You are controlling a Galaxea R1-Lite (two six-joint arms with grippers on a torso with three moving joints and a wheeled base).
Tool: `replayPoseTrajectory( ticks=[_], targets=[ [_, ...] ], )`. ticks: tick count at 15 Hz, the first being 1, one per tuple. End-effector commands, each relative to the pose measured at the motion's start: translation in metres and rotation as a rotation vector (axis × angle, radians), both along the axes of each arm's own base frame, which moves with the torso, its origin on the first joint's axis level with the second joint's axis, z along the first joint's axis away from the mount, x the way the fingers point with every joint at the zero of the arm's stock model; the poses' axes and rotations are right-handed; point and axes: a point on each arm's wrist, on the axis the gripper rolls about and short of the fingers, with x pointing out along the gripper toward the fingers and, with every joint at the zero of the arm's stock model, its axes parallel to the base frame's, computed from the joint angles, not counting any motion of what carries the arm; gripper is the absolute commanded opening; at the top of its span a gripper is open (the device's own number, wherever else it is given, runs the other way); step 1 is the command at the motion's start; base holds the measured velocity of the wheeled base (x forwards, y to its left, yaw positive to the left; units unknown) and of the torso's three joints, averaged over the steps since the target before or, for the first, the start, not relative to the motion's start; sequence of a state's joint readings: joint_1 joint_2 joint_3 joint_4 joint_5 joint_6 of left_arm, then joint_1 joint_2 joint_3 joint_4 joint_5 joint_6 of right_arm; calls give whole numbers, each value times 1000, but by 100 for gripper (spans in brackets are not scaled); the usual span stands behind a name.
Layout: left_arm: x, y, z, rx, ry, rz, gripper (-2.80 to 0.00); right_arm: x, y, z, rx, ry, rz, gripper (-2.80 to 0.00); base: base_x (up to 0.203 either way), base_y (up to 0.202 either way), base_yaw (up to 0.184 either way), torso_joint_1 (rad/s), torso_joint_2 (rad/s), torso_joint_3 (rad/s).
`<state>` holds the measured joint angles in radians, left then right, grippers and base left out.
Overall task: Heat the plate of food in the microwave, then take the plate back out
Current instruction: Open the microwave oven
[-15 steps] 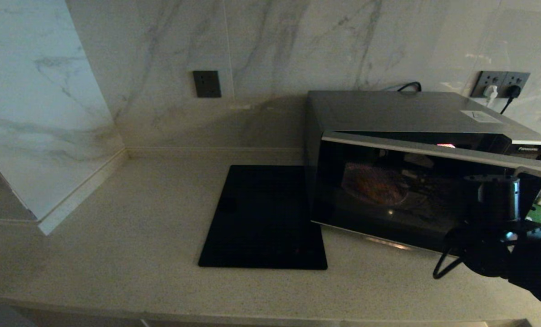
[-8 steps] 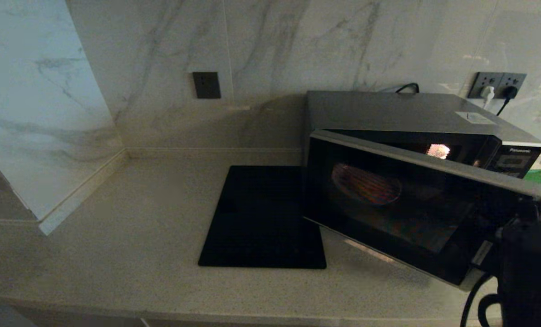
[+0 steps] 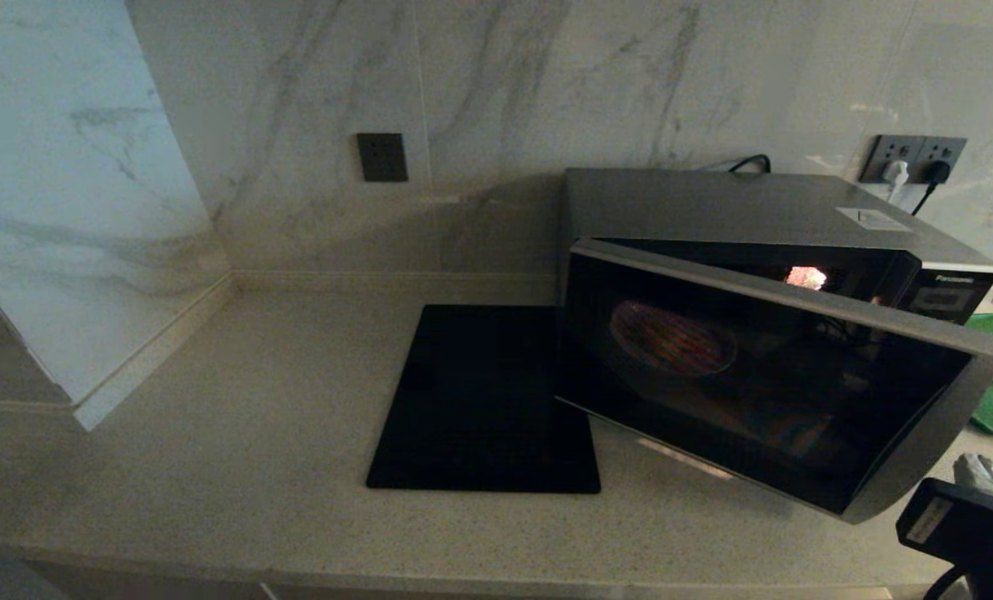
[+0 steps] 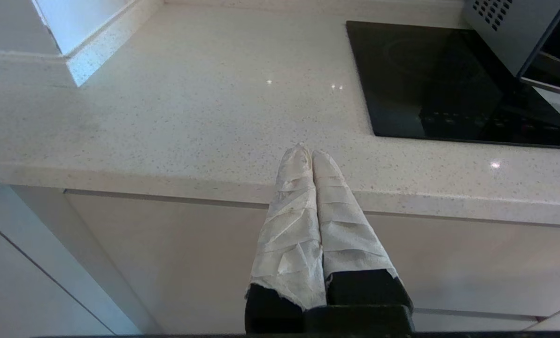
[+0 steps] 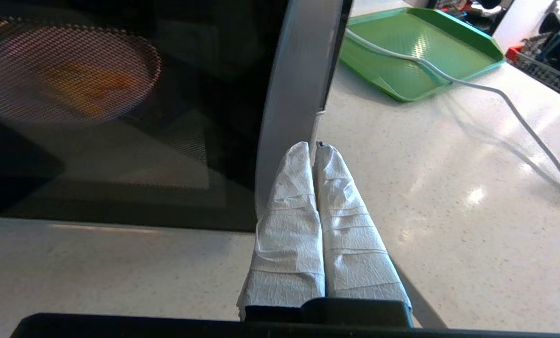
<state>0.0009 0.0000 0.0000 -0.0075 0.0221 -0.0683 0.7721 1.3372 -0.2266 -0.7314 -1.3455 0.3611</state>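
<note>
The silver-and-black microwave (image 3: 738, 204) stands at the right of the counter with its dark glass door (image 3: 763, 392) swung partly open. Through the door mesh the pale plate of food (image 3: 671, 337) shows inside, with orange-brown sticks on it (image 5: 80, 82). My right gripper (image 5: 314, 146) is shut and empty, its white-wrapped tips just in front of the door's silver free edge (image 5: 294, 94). In the head view only part of it shows at the lower right. My left gripper (image 4: 310, 152) is shut and empty, parked below the counter's front edge.
A flat black square cooktop (image 3: 484, 400) lies on the counter left of the microwave. A green tray (image 5: 418, 49) sits to the microwave's right, with a white cable (image 5: 505, 96) running across it and the counter. Marble walls close off the back and left.
The microwave door has swung open from nearly closed. My right arm has drawn back toward me and down, now almost out of the head view.
</note>
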Motion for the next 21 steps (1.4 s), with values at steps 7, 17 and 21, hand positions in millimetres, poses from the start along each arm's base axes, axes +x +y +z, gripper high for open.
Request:
replayPoseTrajectory(
  ticks=[7, 17, 21],
  targets=[
    [0, 0, 0, -1, 0, 2, -280, -21, -21, 53, 98, -149, -8, -280, 0, 0, 0, 0, 0, 0],
    [0, 0, 0, -1, 0, 2, -280, 42, 0, 203, 37, -242, -138, -280, 0, 0, 0, 0, 0, 0],
    [0, 0, 0, -1, 1, 2, -280, 67, 13, 244, -22, -183, -151, -280, 0, 0, 0, 0, 0, 0]
  ],
)
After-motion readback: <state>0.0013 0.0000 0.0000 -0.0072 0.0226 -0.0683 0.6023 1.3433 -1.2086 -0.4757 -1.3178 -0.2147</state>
